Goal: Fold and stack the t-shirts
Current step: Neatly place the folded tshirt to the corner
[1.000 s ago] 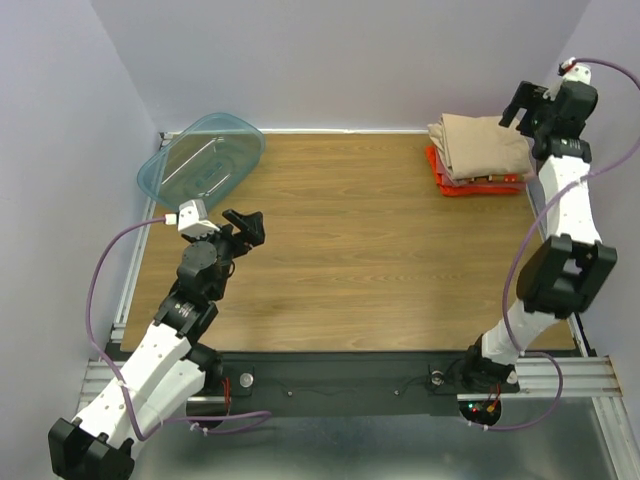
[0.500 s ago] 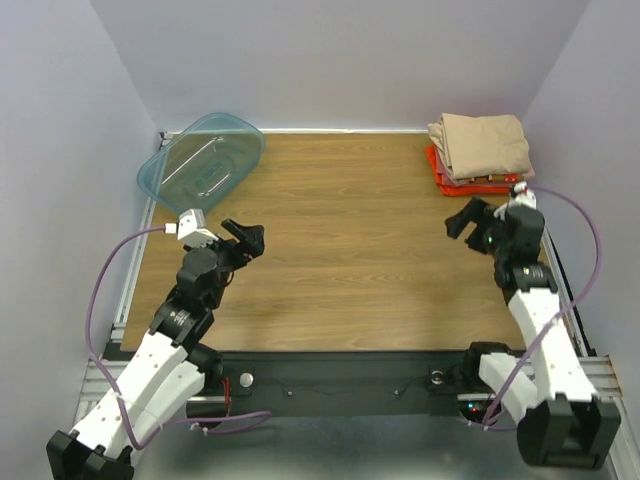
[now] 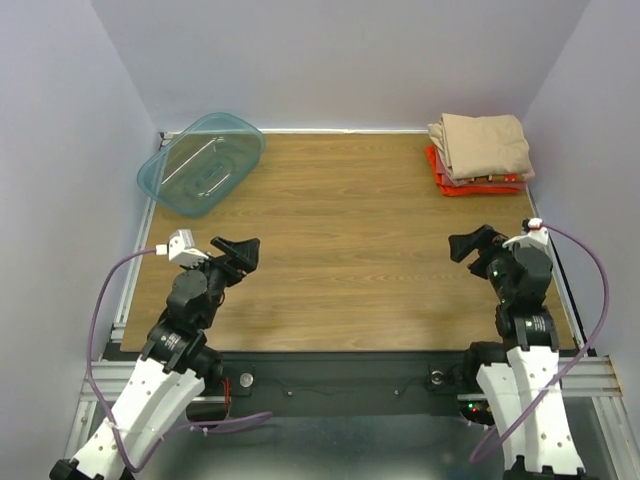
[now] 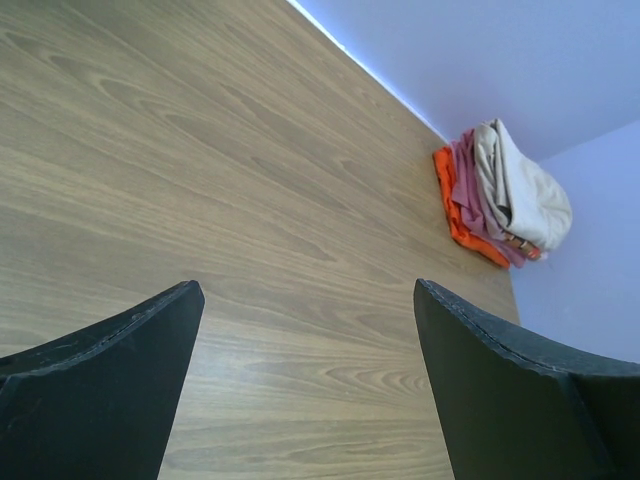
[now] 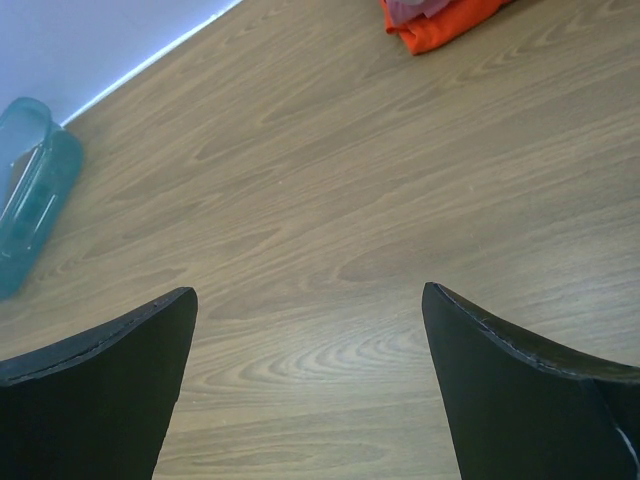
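Three folded t-shirts lie stacked at the table's far right corner: the tan one (image 3: pixel 483 143) on top, the pink one (image 3: pixel 492 180) under it, the red-orange one (image 3: pixel 440 174) at the bottom. The stack also shows in the left wrist view, tan (image 4: pixel 515 187), pink (image 4: pixel 468 180), red-orange (image 4: pixel 449 195); the right wrist view shows only its red-orange and pink edges. My left gripper (image 3: pixel 238 251) is open and empty above the near left of the table. My right gripper (image 3: pixel 471 245) is open and empty at the near right, well short of the stack.
A translucent teal plastic tub (image 3: pixel 201 163) leans at the far left corner and also shows in the right wrist view (image 5: pixel 30 185). The wooden table (image 3: pixel 340 240) has purple walls on three sides and a metal rail along its left edge.
My right arm has drawn back from the shirt stack to the near right side and dropped low. My left arm has pulled back slightly toward its base. The stack has not moved.
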{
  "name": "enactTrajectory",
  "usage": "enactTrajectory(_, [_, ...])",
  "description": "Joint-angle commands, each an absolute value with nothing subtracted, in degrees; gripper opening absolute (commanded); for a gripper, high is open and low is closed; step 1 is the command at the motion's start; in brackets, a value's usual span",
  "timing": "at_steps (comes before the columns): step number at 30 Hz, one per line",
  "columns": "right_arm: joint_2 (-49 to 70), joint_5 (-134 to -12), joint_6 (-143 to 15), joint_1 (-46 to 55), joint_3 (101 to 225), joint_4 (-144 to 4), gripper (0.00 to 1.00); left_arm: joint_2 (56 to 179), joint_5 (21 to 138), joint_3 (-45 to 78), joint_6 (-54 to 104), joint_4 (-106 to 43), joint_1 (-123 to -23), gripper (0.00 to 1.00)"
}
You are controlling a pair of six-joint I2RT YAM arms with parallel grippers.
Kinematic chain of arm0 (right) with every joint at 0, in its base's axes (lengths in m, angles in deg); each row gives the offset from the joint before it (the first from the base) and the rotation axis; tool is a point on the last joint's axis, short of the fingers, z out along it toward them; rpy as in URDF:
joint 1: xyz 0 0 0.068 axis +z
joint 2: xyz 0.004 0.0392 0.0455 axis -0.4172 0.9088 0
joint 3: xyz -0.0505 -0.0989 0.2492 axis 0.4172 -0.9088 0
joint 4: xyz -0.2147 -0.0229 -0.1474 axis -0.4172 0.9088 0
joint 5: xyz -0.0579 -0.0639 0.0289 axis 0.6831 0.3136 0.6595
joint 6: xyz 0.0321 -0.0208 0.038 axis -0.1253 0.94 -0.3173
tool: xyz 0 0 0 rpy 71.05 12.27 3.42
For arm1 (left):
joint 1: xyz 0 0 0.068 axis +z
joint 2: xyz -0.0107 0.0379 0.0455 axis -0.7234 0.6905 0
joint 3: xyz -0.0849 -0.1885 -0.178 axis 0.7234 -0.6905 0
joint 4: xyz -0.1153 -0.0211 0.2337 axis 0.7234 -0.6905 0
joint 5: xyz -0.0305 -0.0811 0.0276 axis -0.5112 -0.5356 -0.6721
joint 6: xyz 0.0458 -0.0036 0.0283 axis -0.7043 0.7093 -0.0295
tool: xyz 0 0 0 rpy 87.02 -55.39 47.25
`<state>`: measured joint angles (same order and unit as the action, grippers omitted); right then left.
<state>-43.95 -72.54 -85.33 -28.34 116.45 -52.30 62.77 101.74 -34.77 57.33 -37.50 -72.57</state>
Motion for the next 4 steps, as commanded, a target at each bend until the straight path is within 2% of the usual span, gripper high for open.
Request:
enactTrajectory(1, [-45.75, -71.89, -85.49, -28.35, 115.24, -53.07, 1.0, 60.24, 103.71, -35.19, 58.17, -37.6, -72.52, 0.99])
enactTrajectory(4, [-45.93, -70.58, -85.66, -28.35, 115.32, -52.9, 1.0, 59.1, 104.24, -35.63, 58.26, -37.77, -72.52, 0.99])
